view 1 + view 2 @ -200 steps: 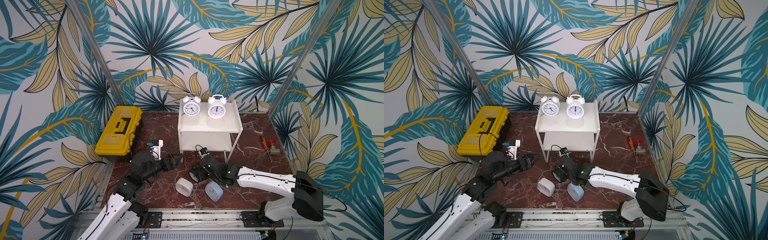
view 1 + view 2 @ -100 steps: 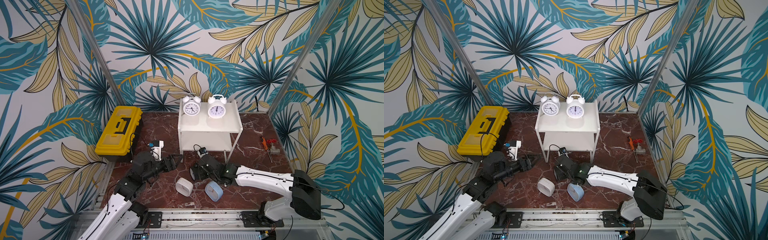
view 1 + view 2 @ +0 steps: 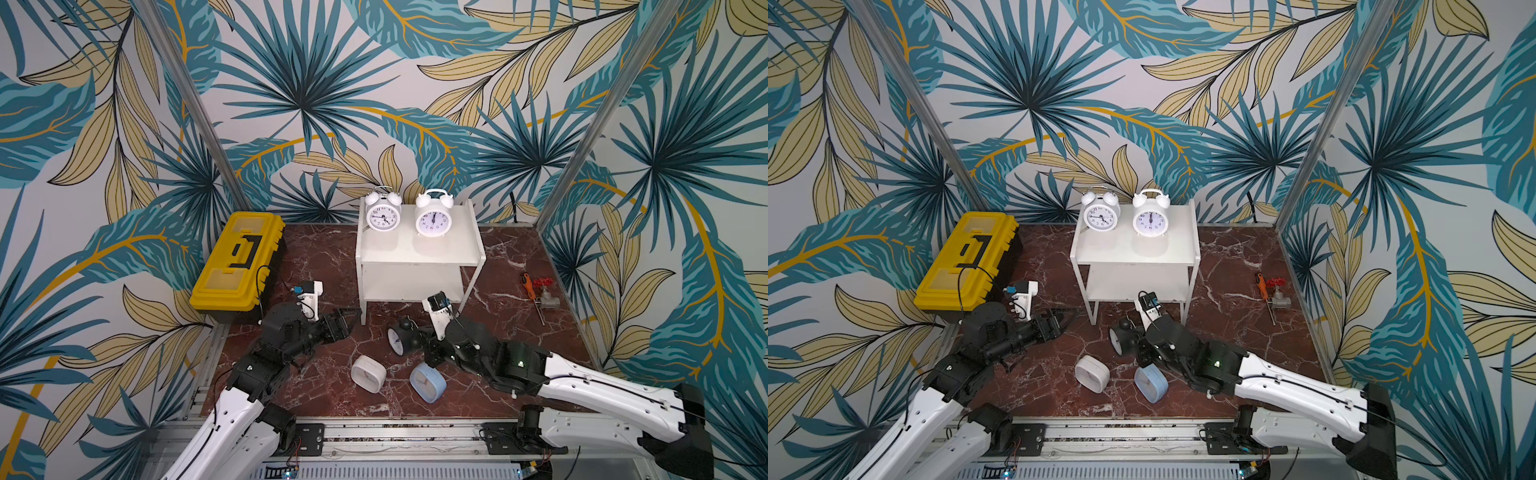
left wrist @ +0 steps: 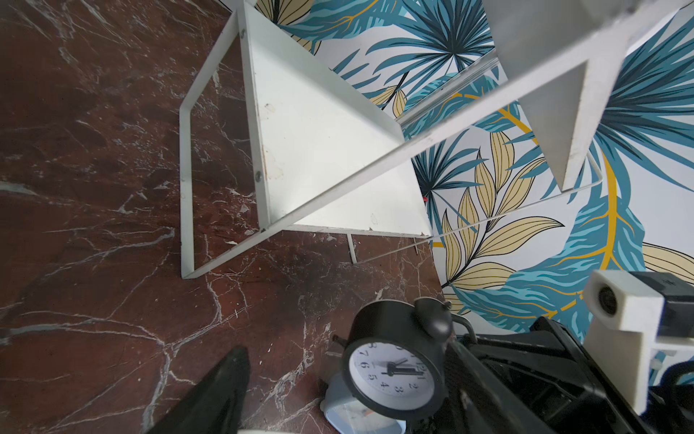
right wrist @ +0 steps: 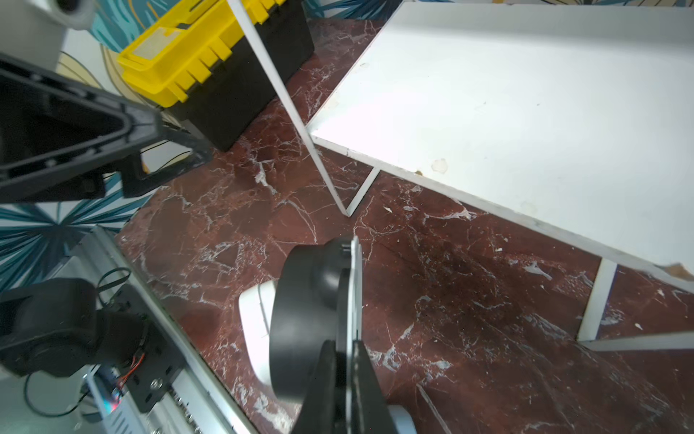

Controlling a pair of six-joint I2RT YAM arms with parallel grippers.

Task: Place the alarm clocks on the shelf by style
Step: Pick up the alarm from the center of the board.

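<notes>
Two white twin-bell alarm clocks stand on the top board of the white shelf. In both top views the black twin-bell clock is tilted just in front of the shelf's lower board. My right gripper is shut on its front rim. A white rounded-square clock and a light blue one lie on the marble nearer the front. My left gripper is open and empty by the shelf's left front leg, short of the black clock.
A yellow toolbox sits at the back left, close behind my left arm. An orange screwdriver and a red-handled valve lie at the right. The shelf's thin legs stand close to both grippers.
My right gripper has closed onto the black clock and nudged it slightly toward the shelf. The left gripper has stayed almost in place.
</notes>
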